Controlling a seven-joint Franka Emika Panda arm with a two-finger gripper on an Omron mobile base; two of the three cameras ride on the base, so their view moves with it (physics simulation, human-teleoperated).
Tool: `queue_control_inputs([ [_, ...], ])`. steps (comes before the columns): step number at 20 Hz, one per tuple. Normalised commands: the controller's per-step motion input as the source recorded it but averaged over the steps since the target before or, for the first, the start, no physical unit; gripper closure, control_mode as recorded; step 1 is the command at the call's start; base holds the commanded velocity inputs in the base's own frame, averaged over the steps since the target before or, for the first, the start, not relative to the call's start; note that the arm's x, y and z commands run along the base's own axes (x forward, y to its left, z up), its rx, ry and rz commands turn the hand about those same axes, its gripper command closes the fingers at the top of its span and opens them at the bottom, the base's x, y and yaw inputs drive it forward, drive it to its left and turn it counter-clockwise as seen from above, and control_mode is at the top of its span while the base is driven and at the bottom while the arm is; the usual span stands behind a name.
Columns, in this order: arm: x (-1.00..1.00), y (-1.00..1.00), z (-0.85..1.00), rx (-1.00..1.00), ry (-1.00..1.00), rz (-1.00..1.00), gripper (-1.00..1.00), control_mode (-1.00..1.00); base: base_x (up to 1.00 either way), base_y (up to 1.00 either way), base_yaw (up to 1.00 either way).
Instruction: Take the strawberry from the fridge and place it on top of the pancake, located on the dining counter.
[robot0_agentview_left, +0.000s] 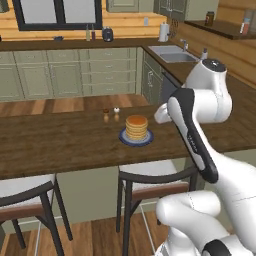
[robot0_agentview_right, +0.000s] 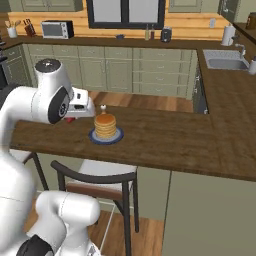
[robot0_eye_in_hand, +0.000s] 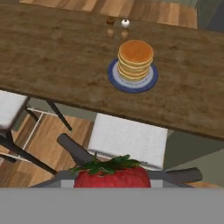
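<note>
A red strawberry (robot0_eye_in_hand: 113, 176) with green leaves sits at the bottom of the hand view, and my gripper (robot0_agentview_right: 75, 114) is shut on it. In the right base view a sliver of the strawberry (robot0_agentview_right: 70, 118) shows under the white hand. The berry hangs over a stool, short of the near edge of the dining counter (robot0_eye_in_hand: 52, 65). The pancake (robot0_eye_in_hand: 135, 59) stack stands on a blue-grey plate (robot0_eye_in_hand: 131, 86) ahead of the hand, with nothing on top. From the base cameras the pancake (robot0_agentview_left: 136, 127) (robot0_agentview_right: 105, 125) sits mid-counter, ahead of my hand. The fridge is out of view.
Two small shakers (robot0_agentview_left: 111, 115) stand on the counter just behind the plate. White-seated stools (robot0_agentview_left: 150, 175) (robot0_agentview_left: 20, 192) (robot0_agentview_right: 95, 172) line the near side, one directly under my hand. A darker counter with a sink (robot0_agentview_left: 172, 54) runs along the right.
</note>
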Motion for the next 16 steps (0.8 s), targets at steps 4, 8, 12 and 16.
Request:
queue_control_inputs([
  [4, 1.0, 0.04, -0.37, -0.08, 0.3, 0.02, 1.0, -1.0, 0.0, 0.0, 0.0],
  [8, 1.0, 0.05, -0.2, -0.07, 0.05, 0.0, 1.0, -1.0, 0.0, 0.0, 0.0],
  [12, 1.0, 0.01, 0.0, -0.09, 0.07, 0.0, 1.0, -1.0, 0.0, 0.0, 0.0],
  [16, 1.0, 0.01, -0.29, -0.04, 0.09, 0.0, 1.0, -1.0, 0.0, 0.0, 0.0],
])
